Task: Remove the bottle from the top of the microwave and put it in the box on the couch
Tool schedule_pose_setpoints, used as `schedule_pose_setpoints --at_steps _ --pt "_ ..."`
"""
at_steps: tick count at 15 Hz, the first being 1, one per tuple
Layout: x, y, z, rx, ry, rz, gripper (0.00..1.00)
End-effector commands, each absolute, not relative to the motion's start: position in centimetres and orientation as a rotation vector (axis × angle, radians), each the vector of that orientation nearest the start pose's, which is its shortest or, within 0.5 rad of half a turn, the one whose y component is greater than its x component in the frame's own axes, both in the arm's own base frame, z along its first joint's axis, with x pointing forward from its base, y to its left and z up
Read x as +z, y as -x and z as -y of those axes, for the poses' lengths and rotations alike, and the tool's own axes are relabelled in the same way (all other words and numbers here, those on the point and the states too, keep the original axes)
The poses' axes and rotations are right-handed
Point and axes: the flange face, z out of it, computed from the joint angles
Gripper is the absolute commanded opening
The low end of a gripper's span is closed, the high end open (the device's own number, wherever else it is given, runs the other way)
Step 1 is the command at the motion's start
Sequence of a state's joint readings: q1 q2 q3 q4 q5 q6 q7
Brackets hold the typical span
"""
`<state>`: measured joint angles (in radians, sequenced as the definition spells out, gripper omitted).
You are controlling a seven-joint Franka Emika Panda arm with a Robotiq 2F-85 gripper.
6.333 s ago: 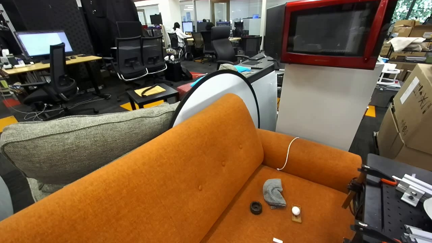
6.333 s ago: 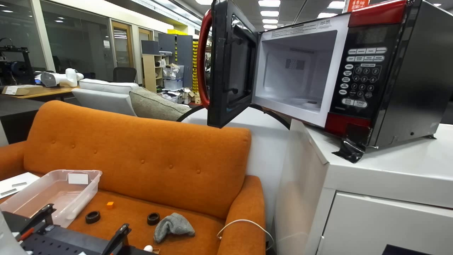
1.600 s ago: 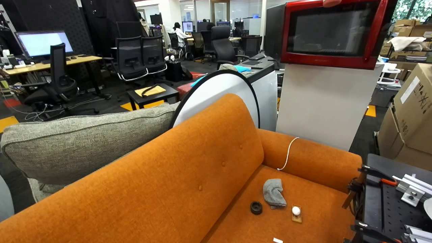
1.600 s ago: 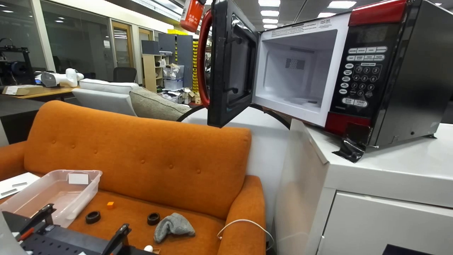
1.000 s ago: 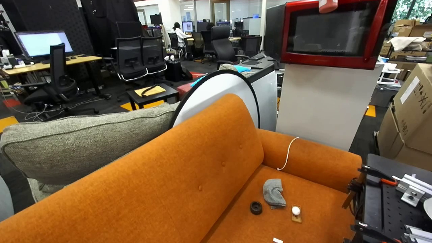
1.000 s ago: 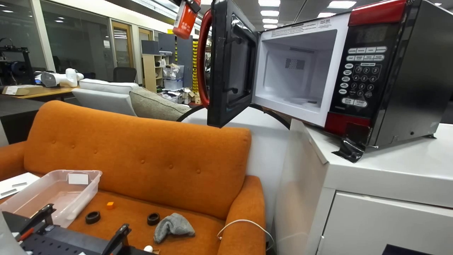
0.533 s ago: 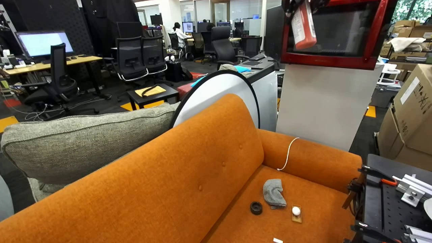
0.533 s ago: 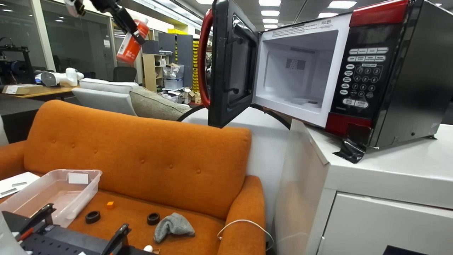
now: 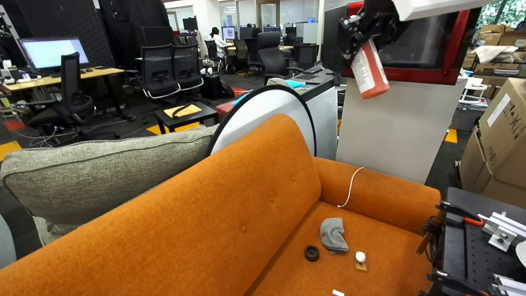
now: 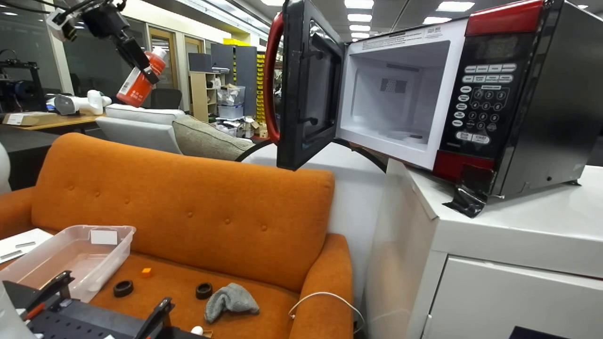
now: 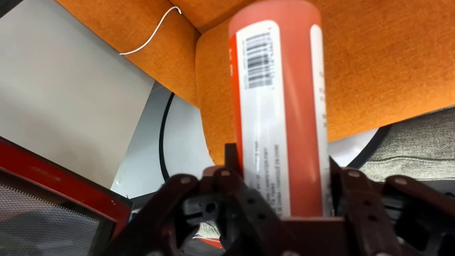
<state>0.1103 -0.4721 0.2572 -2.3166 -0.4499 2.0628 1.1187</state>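
While one bottle point(image 9: 370, 70) slants, one gripper point(image 11: 282, 163) holds it.

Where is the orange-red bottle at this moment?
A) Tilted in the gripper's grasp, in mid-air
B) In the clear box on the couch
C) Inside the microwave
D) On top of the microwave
A: in the wrist view the gripper is closed on the bottle, which hangs tilted in both exterior views.
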Motion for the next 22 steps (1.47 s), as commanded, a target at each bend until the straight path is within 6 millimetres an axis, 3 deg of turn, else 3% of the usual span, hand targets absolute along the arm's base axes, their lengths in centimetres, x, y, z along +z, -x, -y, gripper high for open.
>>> schedule_pose_setpoints --at_steps 1,5,6,9,16,18,20,21,22 --pt "54.3 -41.0 -14.6 -0.842 3.158 -0.964 0.52" --pt "54.3 -41.0 -14.7 -0.843 3.159 -0.961 0.52" --pt "54.3 -41.0 -14.7 -0.843 3.159 -0.961 0.27" --pt "52.6 -40.8 -17.2 -0.806 3.172 -0.824 0.27" --pt "45.6 -38.7 -28.0 -0.588 3.082 -0.401 0.27" --pt "43.6 -38.6 -29.8 -0.507 3.078 -0.321 0.27" --pt "42.3 -39.0 -30.2 -0.447 3.111 -0.276 0.27" --pt "42.1 -38.2 -30.0 -0.476 3.115 -0.327 0.52" --pt "41.6 -38.4 -30.0 -0.457 3.125 -0.313 0.52"
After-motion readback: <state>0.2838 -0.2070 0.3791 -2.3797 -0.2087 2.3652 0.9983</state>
